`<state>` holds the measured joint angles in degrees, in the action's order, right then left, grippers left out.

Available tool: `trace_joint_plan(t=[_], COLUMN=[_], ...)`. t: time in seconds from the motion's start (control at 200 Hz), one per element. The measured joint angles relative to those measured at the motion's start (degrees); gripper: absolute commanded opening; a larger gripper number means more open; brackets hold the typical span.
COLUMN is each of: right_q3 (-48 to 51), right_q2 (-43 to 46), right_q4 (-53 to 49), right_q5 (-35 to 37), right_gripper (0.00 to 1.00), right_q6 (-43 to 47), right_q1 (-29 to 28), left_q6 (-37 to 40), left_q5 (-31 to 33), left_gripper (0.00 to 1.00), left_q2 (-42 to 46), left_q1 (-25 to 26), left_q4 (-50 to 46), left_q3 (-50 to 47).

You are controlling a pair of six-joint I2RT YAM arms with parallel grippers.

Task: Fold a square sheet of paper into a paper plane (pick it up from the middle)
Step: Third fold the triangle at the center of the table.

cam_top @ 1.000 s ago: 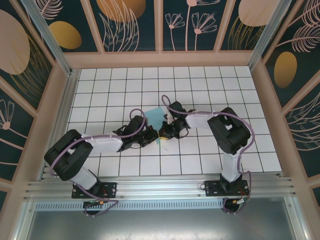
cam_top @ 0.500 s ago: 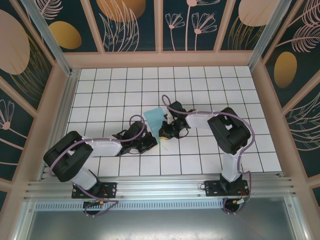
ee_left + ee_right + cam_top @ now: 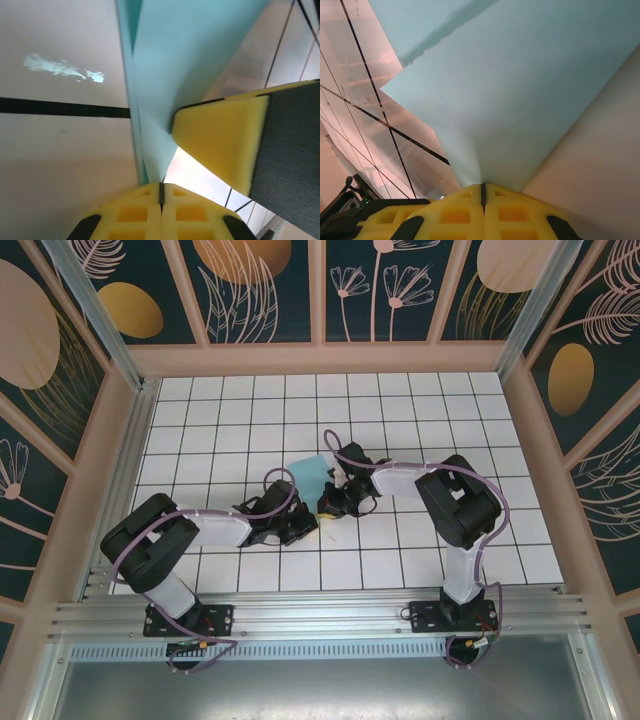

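The square sheet of paper (image 3: 312, 472) is light turquoise, folded, and stands up off the grid table between the two arms. My left gripper (image 3: 306, 526) is low by its near end. In the left wrist view the yellow pads (image 3: 130, 212) are shut, with the narrow tip of the paper (image 3: 170, 70) running into their seam. My right gripper (image 3: 329, 506) is just right of it. The right wrist view has its pads (image 3: 515, 212) shut on an edge of the paper (image 3: 520, 85). The right gripper's yellow finger (image 3: 220, 142) presses against the paper in the left wrist view.
The white grid table (image 3: 420, 410) lies inside wooden walls (image 3: 320, 358) on three sides. An aluminium rail (image 3: 320, 620) with both arm bases runs along the near edge. Purple cables loop along both arms.
The left arm's elbow has swung right and its gripper has dropped slightly toward the near side. The right arm and the paper's upper part have hardly moved.
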<state>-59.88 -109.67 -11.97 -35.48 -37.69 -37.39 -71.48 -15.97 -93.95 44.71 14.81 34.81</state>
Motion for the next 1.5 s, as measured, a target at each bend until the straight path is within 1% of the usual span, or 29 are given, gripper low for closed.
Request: trace_joint_plan(t=[0.365,0.59,0.766,1.006,1.136,1.206,1.401,1.496], right_q3=[0.0,0.0,0.0,-0.28,-2.32,-3.98,-8.59,-10.69], right_q2=[0.0,-0.13,-0.15,-0.22,-1.22,-2.14,-5.29,-7.13], right_q4=[0.0,0.2,0.24,-0.17,-1.99,-1.88,-1.51,-1.66], right_q5=[0.0,-0.55,-0.7,-0.46,-0.24,0.7,2.64,1.64], right_gripper=[0.0,0.0,0.0,0.0,0.0,0.0,0.0,0.0], right_q6=[0.04,-0.2,-0.42,-0.2,1.38,2.49,5.92,7.32], right_q1=[0.0,0.02,0.11,0.31,0.85,1.86,7.39,9.42], left_q6=[-1.05,-1.77,-2.34,-2.32,-2.27,-2.27,-2.1,-2.08], left_q5=[1.88,1.46,0.98,1.33,1.84,1.97,2.03,2.05], left_gripper=[0.0,0.0,0.0,0.0,0.0,0.0,0.0,0.0], left_q2=[-0.22,-0.5,-2.12,-2.43,-2.43,-2.43,-2.43,-2.43], left_q1=[0.04,0.04,-0.02,-0.02,-0.02,0.0,0.0,0.0], left_q4=[-1.57,2.99,4.07,1.31,-0.35,-0.48,-0.5,-0.52], left_q3=[0.83,0.0,-0.13,1.27,1.99,2.01,2.01,2.03])
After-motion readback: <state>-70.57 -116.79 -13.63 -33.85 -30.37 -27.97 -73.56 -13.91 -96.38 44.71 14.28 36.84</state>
